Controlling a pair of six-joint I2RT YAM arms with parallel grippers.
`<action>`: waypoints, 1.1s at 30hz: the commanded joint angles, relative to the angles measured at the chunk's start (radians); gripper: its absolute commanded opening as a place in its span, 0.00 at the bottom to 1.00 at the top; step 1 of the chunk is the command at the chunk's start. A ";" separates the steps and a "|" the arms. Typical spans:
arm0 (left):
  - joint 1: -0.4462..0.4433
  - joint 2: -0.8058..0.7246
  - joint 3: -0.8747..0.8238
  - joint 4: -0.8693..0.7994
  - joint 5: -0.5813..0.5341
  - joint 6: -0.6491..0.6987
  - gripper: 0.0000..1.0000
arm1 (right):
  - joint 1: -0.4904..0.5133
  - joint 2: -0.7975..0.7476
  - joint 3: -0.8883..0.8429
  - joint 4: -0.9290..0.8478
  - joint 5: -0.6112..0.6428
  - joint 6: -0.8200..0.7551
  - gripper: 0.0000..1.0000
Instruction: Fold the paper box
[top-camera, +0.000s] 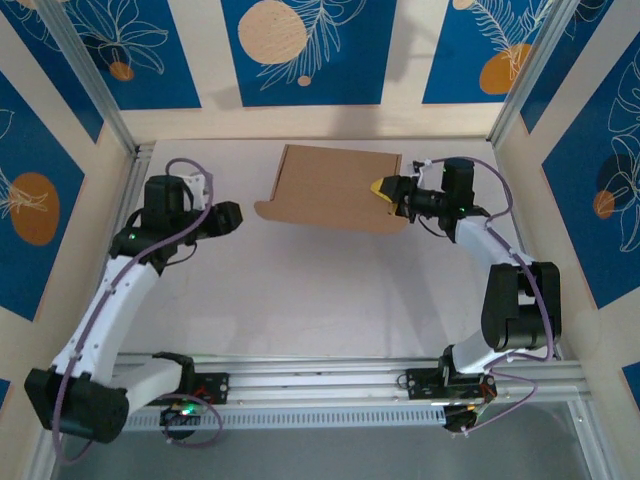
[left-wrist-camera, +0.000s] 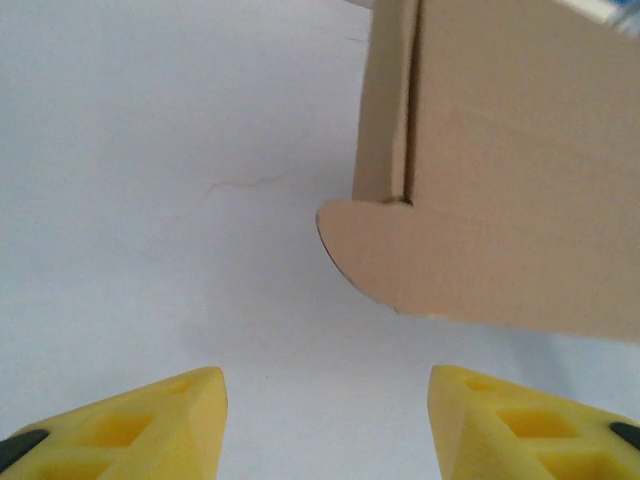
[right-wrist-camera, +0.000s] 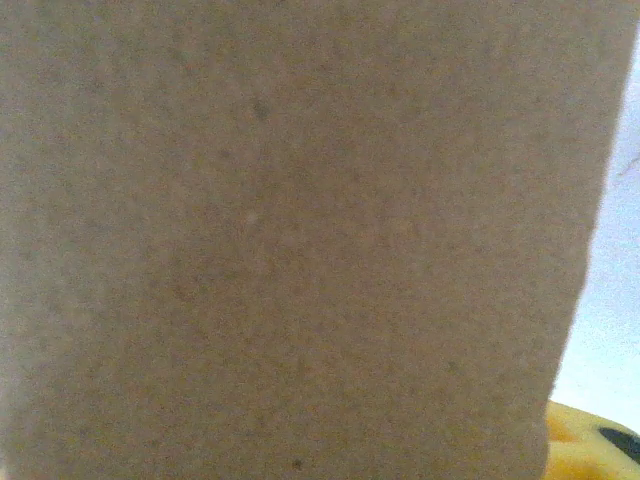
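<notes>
We're in a robot lab cell here, and the signs are everywhere: a white worktop (top-camera: 320, 310) boxed in on three sides by wall panels (top-camera: 300, 50) printed with blue fields, white leaves and orange discs. Bare aluminium posts (top-camera: 90, 80) come down to its far corners. Along the near edge runs a slotted aluminium rail (top-camera: 330, 378). Bolted to it side by side stand the left arm (top-camera: 115, 295) and the right arm (top-camera: 515, 300), with purple cables (top-camera: 183, 161) looping over them.

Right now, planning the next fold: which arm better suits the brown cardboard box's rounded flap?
Probably left: the left end effector, open, faces the rounded cardboard flap; the right end effector sits opposite.
</notes>
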 joint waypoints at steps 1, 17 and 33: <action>-0.132 -0.058 -0.041 -0.088 -0.310 0.313 0.55 | 0.004 -0.007 0.057 -0.054 -0.024 0.032 0.29; -0.395 -0.312 -0.579 0.953 -0.683 1.477 0.58 | 0.028 -0.027 0.068 -0.010 -0.111 0.091 0.23; -0.397 -0.182 -0.548 1.049 -0.624 1.550 0.48 | 0.065 -0.024 0.049 0.093 -0.139 0.171 0.20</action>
